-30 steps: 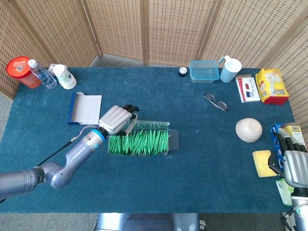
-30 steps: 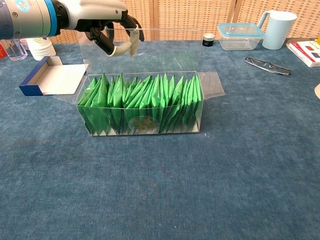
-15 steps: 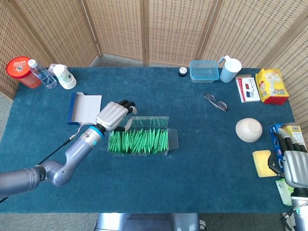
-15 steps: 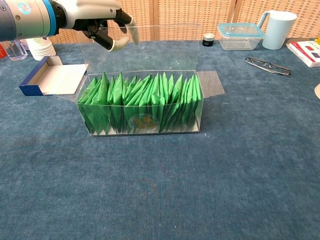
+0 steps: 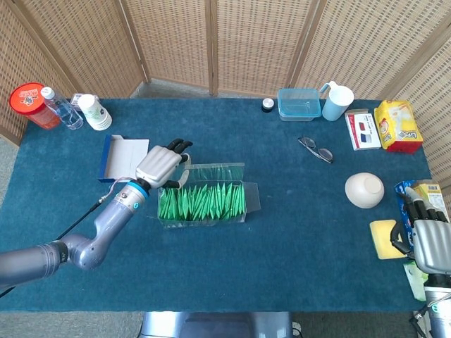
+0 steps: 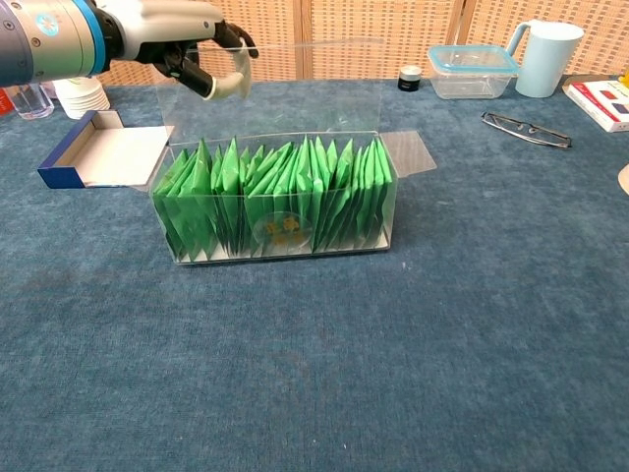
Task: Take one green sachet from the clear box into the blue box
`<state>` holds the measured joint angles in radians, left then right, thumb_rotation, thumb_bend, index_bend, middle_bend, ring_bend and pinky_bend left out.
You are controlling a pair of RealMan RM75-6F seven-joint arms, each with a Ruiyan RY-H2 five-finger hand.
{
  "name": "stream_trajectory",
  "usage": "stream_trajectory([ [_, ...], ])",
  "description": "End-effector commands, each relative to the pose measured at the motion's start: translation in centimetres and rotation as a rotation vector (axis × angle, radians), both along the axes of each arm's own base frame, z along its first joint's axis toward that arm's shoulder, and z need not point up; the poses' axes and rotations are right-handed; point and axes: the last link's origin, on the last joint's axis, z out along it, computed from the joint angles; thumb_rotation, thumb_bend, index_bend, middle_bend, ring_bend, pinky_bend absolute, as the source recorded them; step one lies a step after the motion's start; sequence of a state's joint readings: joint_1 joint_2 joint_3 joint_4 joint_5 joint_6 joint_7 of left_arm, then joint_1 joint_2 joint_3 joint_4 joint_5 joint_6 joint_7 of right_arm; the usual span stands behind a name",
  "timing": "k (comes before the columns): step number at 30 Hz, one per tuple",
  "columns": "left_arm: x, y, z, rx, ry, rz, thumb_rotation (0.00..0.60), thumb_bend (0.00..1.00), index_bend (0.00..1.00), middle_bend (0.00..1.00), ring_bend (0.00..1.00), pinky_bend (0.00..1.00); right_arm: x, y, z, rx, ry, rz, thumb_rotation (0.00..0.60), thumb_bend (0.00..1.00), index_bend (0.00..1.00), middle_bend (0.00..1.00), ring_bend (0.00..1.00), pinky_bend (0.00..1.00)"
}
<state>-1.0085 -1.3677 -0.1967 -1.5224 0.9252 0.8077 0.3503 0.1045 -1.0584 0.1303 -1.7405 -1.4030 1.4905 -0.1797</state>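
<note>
The clear box [image 5: 248, 196] [image 6: 385, 202] stands mid-table, packed with several upright green sachets [image 5: 201, 203] [image 6: 270, 197]. Its clear lid [image 6: 295, 88] is raised behind the sachets. My left hand [image 5: 161, 165] [image 6: 187, 44] is at the lid's upper left corner, thumb and fingers curled around the lid's edge. It has no sachet. The blue box [image 5: 127, 156] [image 6: 93, 152] lies open and empty just left of the clear box. My right hand [image 5: 431, 243] rests at the table's front right edge and holds nothing.
At the back left stand a red-lidded tub [image 5: 29, 104], a bottle [image 5: 62, 107] and a cup [image 5: 94, 113]. A lidded container [image 5: 299, 103], a jug [image 5: 337, 102], glasses [image 5: 315, 149], a white bowl [image 5: 364, 189] and a yellow sponge [image 5: 384, 238] lie to the right.
My left hand has moved left and back with the lid. The clear box has shifted a little left and back with it, and the lid stands higher.
</note>
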Motion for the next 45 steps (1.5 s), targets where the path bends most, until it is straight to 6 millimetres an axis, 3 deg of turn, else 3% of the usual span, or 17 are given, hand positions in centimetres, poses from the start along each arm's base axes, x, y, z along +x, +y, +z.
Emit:
stream_trajectory([
  [1,0.2,-0.2,0.1,-0.029,-0.02,0.007,0.352,0.55,0.56,0.14,0.08,0.38,0.0,0.0,0.0,0.001,0.0,0.0,0.318,0.72,0.13,0.14,0.18,0.29],
  [15,0.4,-0.4,0.2,-0.031,-0.031,-0.009,0.354,0.55,0.66,0.21,0.11,0.38,-0.2,0.3,0.2,-0.009,-0.001,-0.001,0.317,0.72,0.13,0.14,0.18,0.29],
  [26,0.1,0.0,-0.2,-0.001,-0.007,-0.012,0.35,0.55,0.61,0.19,0.11,0.38,-0.2,0.4,0.3,-0.01,-0.003,-0.001,0.317,0.72,0.13,0.14,0.18,0.29],
  [33,0.5,-0.8,-1.4,-0.032,-0.012,-0.026,0.351,0.55,0.63,0.19,0.11,0.38,-0.2,0.4,0.3,-0.008,-0.004,0.0,0.318,0.72,0.13,0.14,0.18,0.29],
  [35,0.8,-0.9,-1.4,-0.032,-0.022,-0.038,0.35,0.55,0.63,0.19,0.11,0.38,-0.6,1.2,0.5,-0.032,0.003,-0.088,0.318,0.72,0.13,0.14,0.18,0.29],
  [45,1.5,-1.9,-1.7,-0.07,-0.073,-0.081,0.35,0.55,0.64,0.19,0.11,0.38,-0.2,1.3,0.2,-0.005,-0.003,-0.023,0.319,0.72,0.13,0.14,0.18,0.29],
])
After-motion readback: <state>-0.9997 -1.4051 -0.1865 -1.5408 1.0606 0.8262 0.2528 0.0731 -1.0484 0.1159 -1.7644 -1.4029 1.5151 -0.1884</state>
